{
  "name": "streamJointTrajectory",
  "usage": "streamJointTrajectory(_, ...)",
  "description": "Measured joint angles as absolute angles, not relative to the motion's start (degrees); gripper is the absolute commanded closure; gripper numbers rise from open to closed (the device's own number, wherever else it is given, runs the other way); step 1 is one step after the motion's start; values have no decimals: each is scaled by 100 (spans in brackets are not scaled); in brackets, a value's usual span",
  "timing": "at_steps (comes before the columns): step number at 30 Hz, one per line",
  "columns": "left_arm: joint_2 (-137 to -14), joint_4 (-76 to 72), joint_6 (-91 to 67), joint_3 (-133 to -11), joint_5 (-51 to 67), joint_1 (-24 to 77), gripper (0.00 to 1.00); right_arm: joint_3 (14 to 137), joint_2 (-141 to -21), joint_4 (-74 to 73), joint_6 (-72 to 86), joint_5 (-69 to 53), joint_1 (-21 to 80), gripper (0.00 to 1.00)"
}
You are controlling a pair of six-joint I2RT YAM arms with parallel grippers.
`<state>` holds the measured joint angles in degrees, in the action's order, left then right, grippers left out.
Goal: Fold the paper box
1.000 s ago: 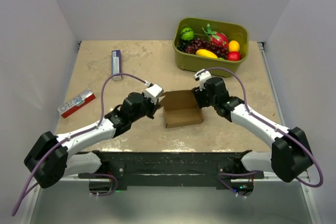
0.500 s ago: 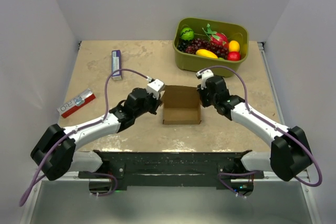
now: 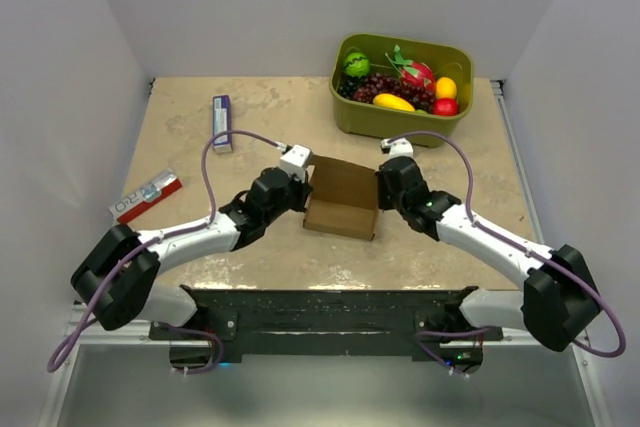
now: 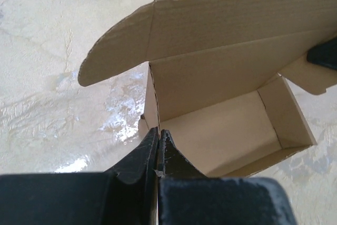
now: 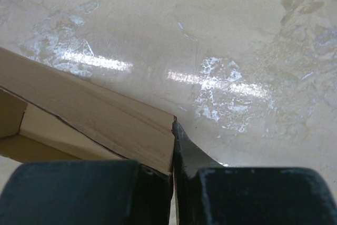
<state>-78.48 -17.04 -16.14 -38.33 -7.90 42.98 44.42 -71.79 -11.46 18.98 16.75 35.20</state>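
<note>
Two sets of jaws are now clamped on the paper box [image 3: 343,199], which is found mid-worktop [image 3: 200,147], at about 7 o'clock from the green fruit tub [image 3: 352,119]. The left jaws are pinched shut on its 9 o'clock wall, while the right jaws, parted a second ago, have been closed on its 3 o'clock wall, and the box has been skewed slightly clockwise. With both sides secured and the lid flap [image 4: 210,19] left open, closing it is judged the remaining step.
</note>
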Motion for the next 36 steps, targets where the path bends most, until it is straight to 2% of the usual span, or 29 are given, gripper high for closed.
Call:
streamJointTrajectory(13,-7896,-2582,-1776,-3253,-1404,4746,100,4106,-6997,-989,2742,3002,4154,95)
streamJointTrajectory(23,-7983,-3334,-2152,-2847,-1649,5017,100,4073,-6995,-941,2969,3354,4257,94)
streamJointTrajectory(36,-8189,-3579,-2344,-2823,-1914,5253,100,3656,-6661,-867,3411,3785,4692,92)
